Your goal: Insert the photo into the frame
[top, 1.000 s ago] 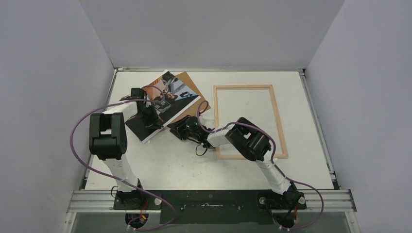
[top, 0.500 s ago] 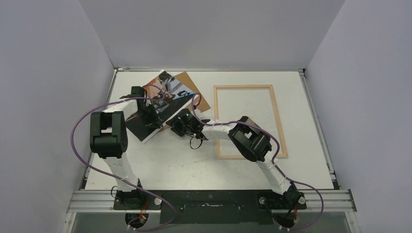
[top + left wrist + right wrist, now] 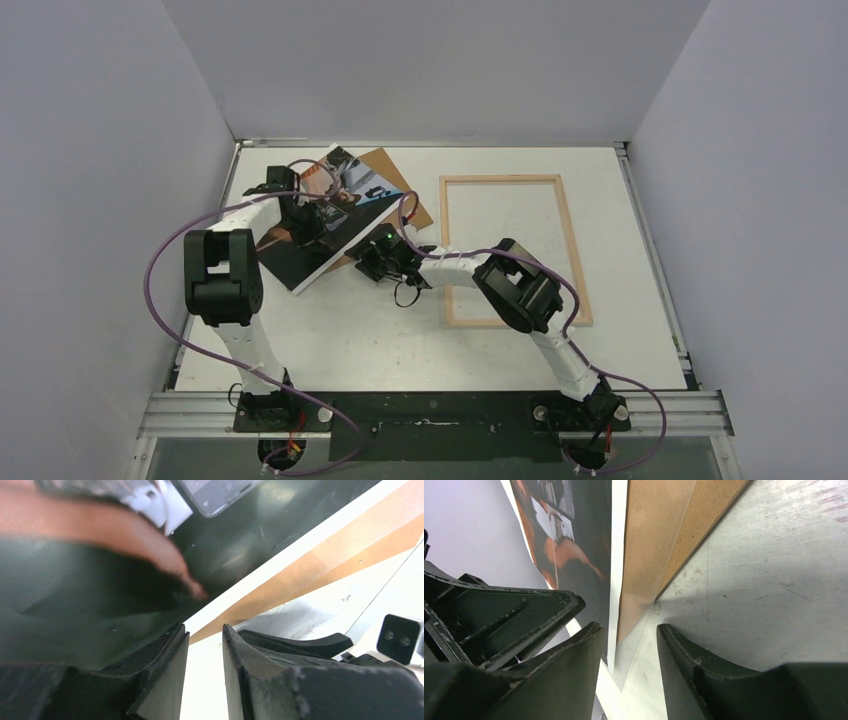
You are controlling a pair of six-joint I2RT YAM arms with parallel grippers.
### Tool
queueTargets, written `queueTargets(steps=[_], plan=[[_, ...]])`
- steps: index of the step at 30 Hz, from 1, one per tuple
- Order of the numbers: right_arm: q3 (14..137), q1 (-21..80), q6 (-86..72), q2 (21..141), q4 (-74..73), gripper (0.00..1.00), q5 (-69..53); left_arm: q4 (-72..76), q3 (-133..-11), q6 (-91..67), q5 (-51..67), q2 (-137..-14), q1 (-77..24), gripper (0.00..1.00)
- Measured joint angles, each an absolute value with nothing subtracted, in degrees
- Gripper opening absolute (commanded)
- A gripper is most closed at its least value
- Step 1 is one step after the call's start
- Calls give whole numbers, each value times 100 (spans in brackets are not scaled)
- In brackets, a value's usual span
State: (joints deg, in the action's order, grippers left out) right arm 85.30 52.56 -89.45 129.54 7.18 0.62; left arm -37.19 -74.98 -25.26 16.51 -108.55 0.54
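Two arms are crowding the photo (image 3: 360, 190), and as far as I can see neither one actually has hold of it. The left gripper (image 3: 204, 652) sits over the dark part of the print with its fingers (image 3: 165, 680) a narrow slot apart, and bare white table (image 3: 350, 340) shows through that slot. The photo's white border runs slantwise up to the fingertips and passes on beneath the left one, so nothing is pinched there. Past that border, further out from the left gripper, there's a strip of the brown board (image 3: 392, 170) that the photo lies partly over. The right gripper (image 3: 630, 630) comes at the same edge from the other side, low over the table, with its jaws clearly spread. The white border and the board's edge point straight into the gap, nearer its left-hand finger, but neither finger looks pressed on the paper. The two grippers are just beside each other, and the left one's dark fingers fill one side of the right wrist view. The frame (image 3: 500, 179) lies flat, well apart from both, out behind the right gripper partly beneath that arm's forearm and elbow. The photo isn't in it yet.
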Motion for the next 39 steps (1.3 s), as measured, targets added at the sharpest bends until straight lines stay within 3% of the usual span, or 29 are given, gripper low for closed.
queueTargets(steps=[28, 39], plan=[[8720, 5256, -9212, 13388, 1579, 49, -600, -4250, -7985, -2532, 1566, -11469, 91, 26], [8215, 5085, -8388, 12678, 707, 49, -454, -4412, -8062, -2475, 1586, -11502, 80, 28]])
